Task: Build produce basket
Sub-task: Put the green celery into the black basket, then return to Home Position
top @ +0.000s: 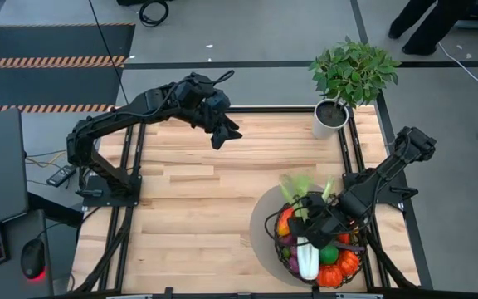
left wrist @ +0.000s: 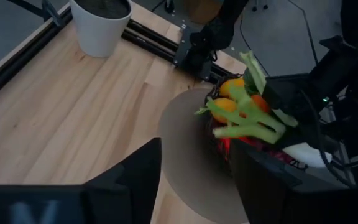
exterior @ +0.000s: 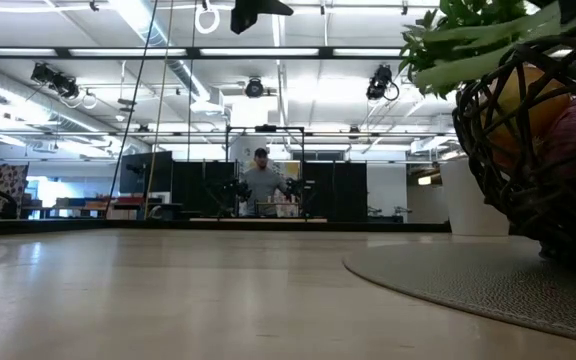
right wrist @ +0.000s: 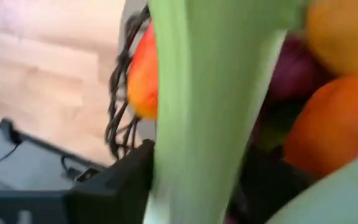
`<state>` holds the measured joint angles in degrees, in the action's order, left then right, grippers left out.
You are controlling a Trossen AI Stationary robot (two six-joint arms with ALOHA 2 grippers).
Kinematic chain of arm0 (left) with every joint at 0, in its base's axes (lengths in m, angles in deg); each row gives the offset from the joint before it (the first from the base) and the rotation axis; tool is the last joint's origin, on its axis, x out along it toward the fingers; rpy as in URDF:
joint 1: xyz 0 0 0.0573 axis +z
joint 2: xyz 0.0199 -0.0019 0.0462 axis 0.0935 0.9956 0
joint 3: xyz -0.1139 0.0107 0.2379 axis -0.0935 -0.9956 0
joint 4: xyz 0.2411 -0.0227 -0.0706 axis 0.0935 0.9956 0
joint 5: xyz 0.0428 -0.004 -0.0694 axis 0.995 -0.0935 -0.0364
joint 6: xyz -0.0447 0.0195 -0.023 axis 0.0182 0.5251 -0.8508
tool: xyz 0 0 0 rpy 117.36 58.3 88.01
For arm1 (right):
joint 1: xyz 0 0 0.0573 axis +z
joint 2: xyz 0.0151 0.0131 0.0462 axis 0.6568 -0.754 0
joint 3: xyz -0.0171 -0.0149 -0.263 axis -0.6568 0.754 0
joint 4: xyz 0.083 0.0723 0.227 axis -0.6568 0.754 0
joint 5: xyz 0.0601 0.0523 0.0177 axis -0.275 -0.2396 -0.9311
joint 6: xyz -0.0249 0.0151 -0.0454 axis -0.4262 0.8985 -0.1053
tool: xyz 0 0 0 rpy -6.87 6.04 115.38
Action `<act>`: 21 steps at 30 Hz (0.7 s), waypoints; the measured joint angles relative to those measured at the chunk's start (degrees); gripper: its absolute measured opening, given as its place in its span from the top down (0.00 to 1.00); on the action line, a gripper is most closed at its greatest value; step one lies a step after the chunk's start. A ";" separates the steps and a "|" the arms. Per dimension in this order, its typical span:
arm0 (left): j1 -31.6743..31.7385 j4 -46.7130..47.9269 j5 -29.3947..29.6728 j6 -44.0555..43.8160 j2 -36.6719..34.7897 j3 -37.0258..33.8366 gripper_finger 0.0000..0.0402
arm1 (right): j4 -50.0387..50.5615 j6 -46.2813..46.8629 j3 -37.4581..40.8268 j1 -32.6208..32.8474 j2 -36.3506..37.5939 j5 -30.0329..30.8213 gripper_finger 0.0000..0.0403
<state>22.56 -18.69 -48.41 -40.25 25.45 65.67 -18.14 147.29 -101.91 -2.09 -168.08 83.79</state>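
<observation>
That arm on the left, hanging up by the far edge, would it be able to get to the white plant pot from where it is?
Probably yes. The left pincer hovers over bare table, and nothing lies between it and the white plant pot at the far right corner. The right pincer is down at the basket, out of the way.

Right tool's fingertips buried among the produce; basket cropped at low view's right edge.
</observation>
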 joint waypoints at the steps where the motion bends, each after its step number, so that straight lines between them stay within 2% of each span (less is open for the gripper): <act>1: 0.08 0.00 0.00 0.02 0.00 0.00 0.52 | -0.93 -0.42 0.00 0.33 -0.05 -0.10 0.42; 6: 0.30 -0.02 0.02 -0.50 0.00 0.00 0.53 | -3.98 -3.14 0.00 2.18 -0.21 -2.46 0.32; 13: 0.26 -0.03 0.01 -2.27 0.00 0.00 0.53 | -1.51 -2.55 0.00 5.04 2.59 -4.39 0.32; 21: 0.09 -0.04 0.02 -4.26 0.00 0.00 0.54 | 2.64 0.00 0.00 8.15 12.72 1.61 0.32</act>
<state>22.65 -18.73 -48.39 -44.51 25.45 65.67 -15.50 147.29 -101.90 6.06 -155.36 85.40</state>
